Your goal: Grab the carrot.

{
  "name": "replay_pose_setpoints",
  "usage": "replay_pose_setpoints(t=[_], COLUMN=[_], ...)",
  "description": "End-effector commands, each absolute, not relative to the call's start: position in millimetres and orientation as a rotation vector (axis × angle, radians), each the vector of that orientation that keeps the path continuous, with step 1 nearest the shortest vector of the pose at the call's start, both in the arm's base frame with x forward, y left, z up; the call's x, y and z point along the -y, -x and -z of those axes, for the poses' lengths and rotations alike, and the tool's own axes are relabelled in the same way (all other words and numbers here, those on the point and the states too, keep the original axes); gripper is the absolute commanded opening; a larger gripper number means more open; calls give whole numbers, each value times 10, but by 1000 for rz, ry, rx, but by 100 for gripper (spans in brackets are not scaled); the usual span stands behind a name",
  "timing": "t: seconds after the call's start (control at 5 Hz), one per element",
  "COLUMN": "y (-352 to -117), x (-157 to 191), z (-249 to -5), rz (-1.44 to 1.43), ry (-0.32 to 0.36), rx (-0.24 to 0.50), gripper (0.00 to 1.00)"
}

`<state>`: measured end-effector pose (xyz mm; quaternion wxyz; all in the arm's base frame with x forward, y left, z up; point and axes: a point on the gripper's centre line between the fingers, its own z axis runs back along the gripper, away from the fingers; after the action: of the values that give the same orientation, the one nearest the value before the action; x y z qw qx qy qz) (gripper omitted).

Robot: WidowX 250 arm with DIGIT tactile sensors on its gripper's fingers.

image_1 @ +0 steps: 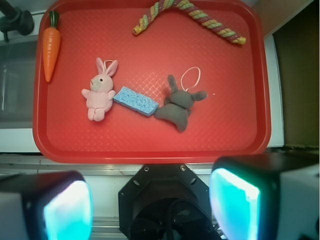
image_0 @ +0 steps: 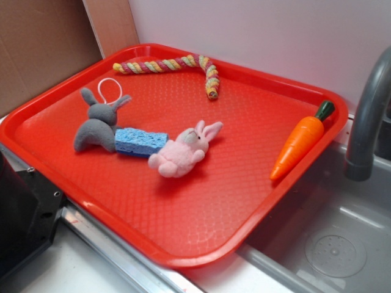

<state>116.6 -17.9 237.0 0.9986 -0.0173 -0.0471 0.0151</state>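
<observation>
Risk noted: the carrot (image_1: 50, 47) is lying against the raised rim of the red tray (image_1: 150, 145), so a descending finger is likely striking the rim or nudging the smooth cone away. The gripper (image_1: 150, 210) is hanging released, well apart, beyond the tray's opposite edge.

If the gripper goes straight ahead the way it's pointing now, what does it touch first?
Probably bare red plastic tray near its front edge, below the blue sponge. The open gripper isn't aimed at the orange toy carrot, which lies far left. Depth is unclear.
</observation>
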Motion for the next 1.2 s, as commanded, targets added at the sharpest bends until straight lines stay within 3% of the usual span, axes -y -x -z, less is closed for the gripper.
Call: replay_pose_setpoints(t=[0.0,0.2,0.4,0.6,0.8,1.0], y=[-1166,-1593,-1995,-2382,-2659,-2923], x=[179,679,1178,1585,1745,1794], z=[-2370,-2166,-1968,-1630,-1254,-903], rz=[-30,32,95,138,153,131], ry=[35,62,175,229,196,99], rx=[94,132,143,113,105,152], gripper=[100,100,100,100,100,100])
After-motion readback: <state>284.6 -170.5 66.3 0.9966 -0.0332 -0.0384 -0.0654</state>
